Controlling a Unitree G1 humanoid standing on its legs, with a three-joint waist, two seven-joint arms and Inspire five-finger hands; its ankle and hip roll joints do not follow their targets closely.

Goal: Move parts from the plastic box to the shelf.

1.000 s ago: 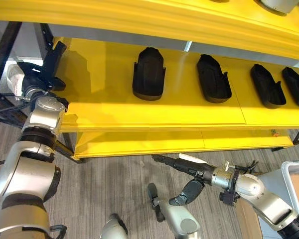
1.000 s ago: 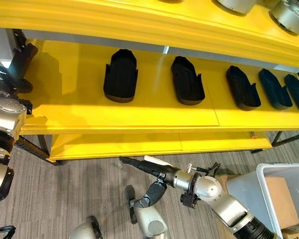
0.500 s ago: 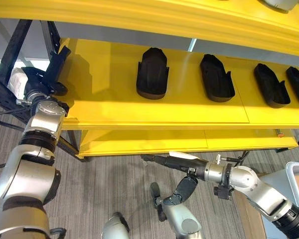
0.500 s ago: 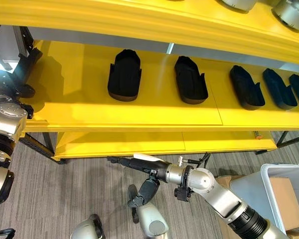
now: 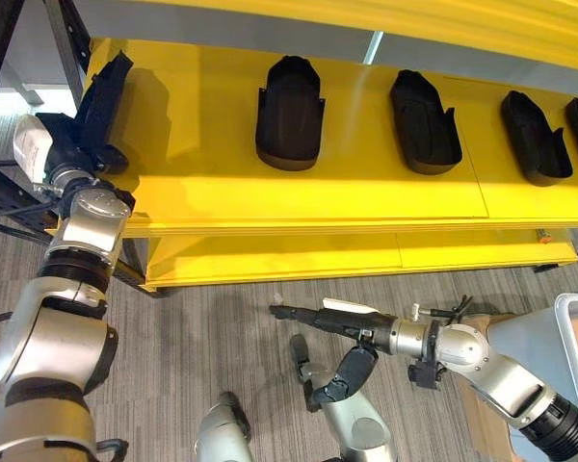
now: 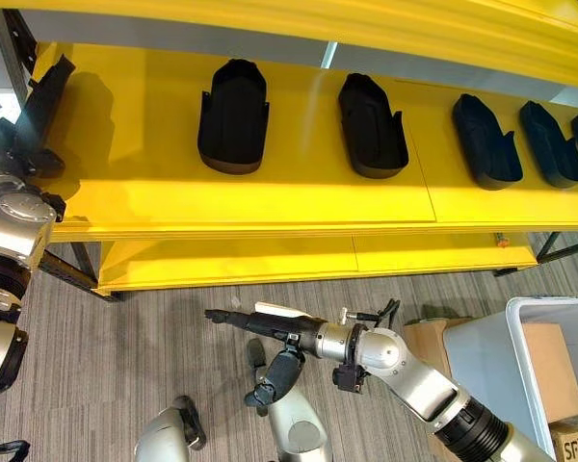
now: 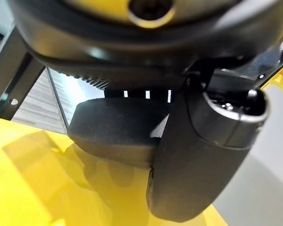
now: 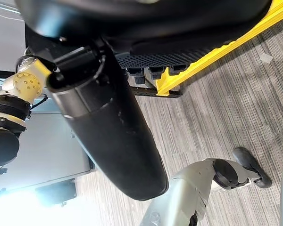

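My left hand (image 5: pixel 70 146) is at the left end of the yellow shelf (image 5: pixel 202 192), shut on a black moulded part (image 5: pixel 107 89) that stands tilted over the shelf's edge. The left wrist view shows that part (image 7: pixel 113 132) just past the thumb (image 7: pixel 203 155). Several more black parts lie on the shelf: one (image 5: pixel 289 99) left of the middle, another (image 5: pixel 424 122) to its right, and two near the right end (image 5: pixel 535 138). My right hand (image 5: pixel 329 317) hovers low over the floor in front of the shelf, open, fingers straight and holding nothing.
The grey plastic box (image 6: pixel 482 351) stands on the floor at the lower right with a cardboard box (image 6: pixel 544 371) in it. A lower yellow shelf level (image 5: pixel 270 258) runs under the main one. A black frame post (image 5: pixel 67 29) stands at the shelf's left end.
The camera has tilted down, so the shelf sits higher in the picture. My right hand has reached a little further left over the floor. The left hand still holds its part.
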